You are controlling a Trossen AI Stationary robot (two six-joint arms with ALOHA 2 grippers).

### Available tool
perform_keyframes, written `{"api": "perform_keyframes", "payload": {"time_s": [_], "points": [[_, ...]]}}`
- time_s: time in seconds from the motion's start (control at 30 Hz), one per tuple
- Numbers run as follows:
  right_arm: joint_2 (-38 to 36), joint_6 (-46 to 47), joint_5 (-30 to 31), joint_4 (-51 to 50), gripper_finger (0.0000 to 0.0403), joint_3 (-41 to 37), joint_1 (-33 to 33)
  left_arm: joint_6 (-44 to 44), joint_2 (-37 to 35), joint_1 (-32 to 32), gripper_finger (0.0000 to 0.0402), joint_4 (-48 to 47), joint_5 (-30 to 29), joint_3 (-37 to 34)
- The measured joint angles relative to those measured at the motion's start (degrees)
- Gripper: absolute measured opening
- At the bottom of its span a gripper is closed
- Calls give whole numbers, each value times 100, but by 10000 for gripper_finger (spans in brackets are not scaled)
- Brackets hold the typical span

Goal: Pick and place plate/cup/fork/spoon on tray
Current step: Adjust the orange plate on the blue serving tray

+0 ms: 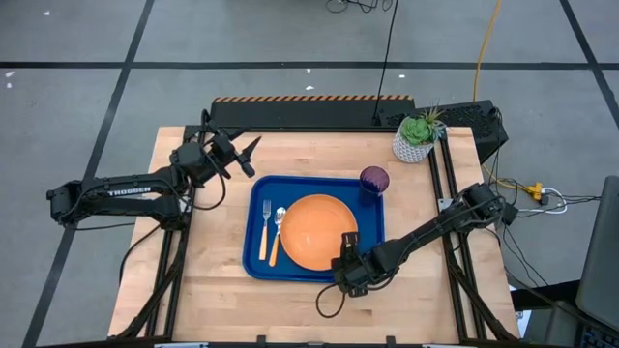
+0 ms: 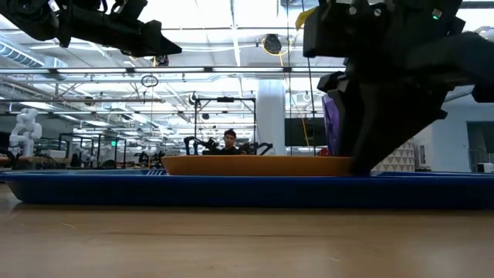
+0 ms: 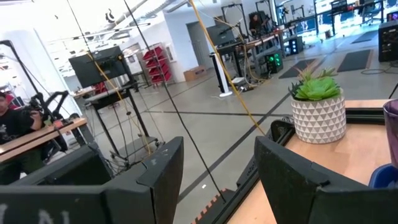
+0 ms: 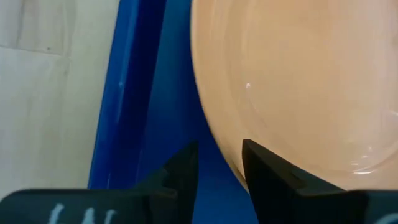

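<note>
The orange plate (image 1: 314, 232) lies flat on the blue tray (image 1: 255, 193). The fork (image 1: 263, 230) and the spoon (image 1: 278, 232) lie side by side on the tray, left of the plate. The purple cup (image 1: 374, 180) stands upright in the tray's far right corner. My right gripper (image 4: 219, 165) slants down at the plate's near right rim, open, with one finger over the plate and one over the tray beside it. My left gripper (image 1: 242, 155) hangs open and empty above the table's far left, pointing level. My right gripper has its fingers on either side of the plate's near right rim (image 4: 214, 149), slanting down from the table's near right. One finger (image 4: 273, 171) is over the plate, the other (image 4: 177, 168) over the tray floor. Whether either touches the plate, I cannot tell.
A white pot with a green succulent (image 1: 416, 140) stands at the table's far right corner, beyond the cup. Bare wood lies along the near edge (image 1: 309, 304) and left of the tray (image 1: 208, 251). A person sits far off in the room (image 2: 229, 140).
</note>
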Motion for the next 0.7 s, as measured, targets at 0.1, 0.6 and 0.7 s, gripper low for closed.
{"api": "perform_keyframes", "payload": {"time_s": [0.1, 0.6, 0.7], "points": [[0, 9, -7, -21, 114, -3, 2, 5, 0, 0, 200, -2, 0, 0], [-22, 575, 4, -727, 114, -3, 166, 15, 0, 0, 200, 0, 0, 0], [-22, 647, 148, -722, 114, -3, 166, 13, 0, 0, 200, 0, -2, 0]]}}
